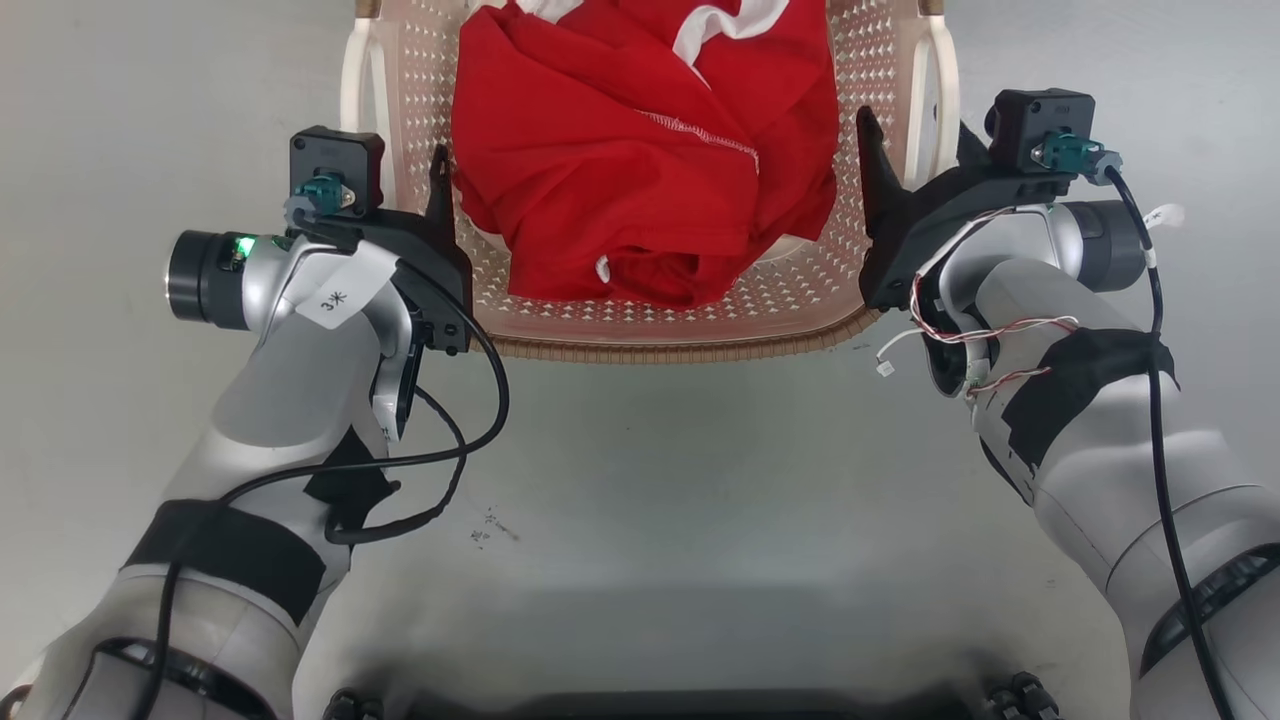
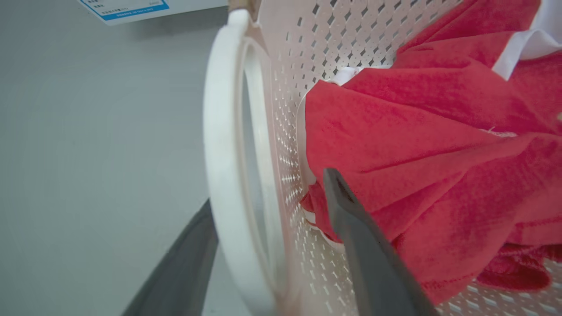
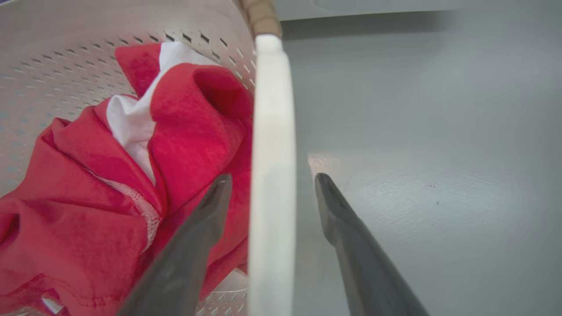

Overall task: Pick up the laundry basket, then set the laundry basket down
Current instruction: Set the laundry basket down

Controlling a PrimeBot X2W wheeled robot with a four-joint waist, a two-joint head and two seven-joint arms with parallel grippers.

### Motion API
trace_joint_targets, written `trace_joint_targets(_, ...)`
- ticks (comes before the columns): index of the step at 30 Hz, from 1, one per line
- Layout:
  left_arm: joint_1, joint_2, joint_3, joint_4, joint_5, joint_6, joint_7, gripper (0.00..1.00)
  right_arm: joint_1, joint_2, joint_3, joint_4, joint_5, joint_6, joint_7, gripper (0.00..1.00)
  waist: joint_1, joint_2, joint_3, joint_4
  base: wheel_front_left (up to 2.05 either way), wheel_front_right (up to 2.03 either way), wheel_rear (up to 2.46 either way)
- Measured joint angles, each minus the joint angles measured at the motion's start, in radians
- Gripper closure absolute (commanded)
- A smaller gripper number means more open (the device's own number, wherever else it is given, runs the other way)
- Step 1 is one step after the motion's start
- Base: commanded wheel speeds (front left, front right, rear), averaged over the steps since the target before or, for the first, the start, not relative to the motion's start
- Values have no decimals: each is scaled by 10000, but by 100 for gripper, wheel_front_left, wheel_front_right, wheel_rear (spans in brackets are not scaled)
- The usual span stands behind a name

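The laundry basket (image 1: 680, 345), cream with perforated walls and a brown woven rim, lies at the top middle of the head view on grey floor, holding a crumpled red garment (image 1: 640, 150) with white trim. My left gripper (image 1: 425, 195) is open and straddles the basket's left side: in the left wrist view one finger (image 2: 351, 228) is inside against the red cloth, the other outside the white handle (image 2: 224, 153). My right gripper (image 1: 915, 140) is open too, with its fingers either side of the right white handle (image 3: 272, 131) and small gaps showing.
Bare grey floor (image 1: 640, 480) stretches between the basket and my dark base (image 1: 660, 705) at the bottom edge. A white label with a blue border (image 2: 127, 6) shows beyond the basket in the left wrist view.
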Motion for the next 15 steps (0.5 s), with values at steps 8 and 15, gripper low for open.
trace_joint_targets(8,-1,4,13,221,0,0,-163,0,23,19,-4,242,0,19,-65,0,0,0,-349,3,0,0,0)
trace_joint_targets(15,16,-4,38,393,-2,-2,-257,0,89,33,-54,389,2,92,-94,0,0,0,-810,-2,0,0,0)
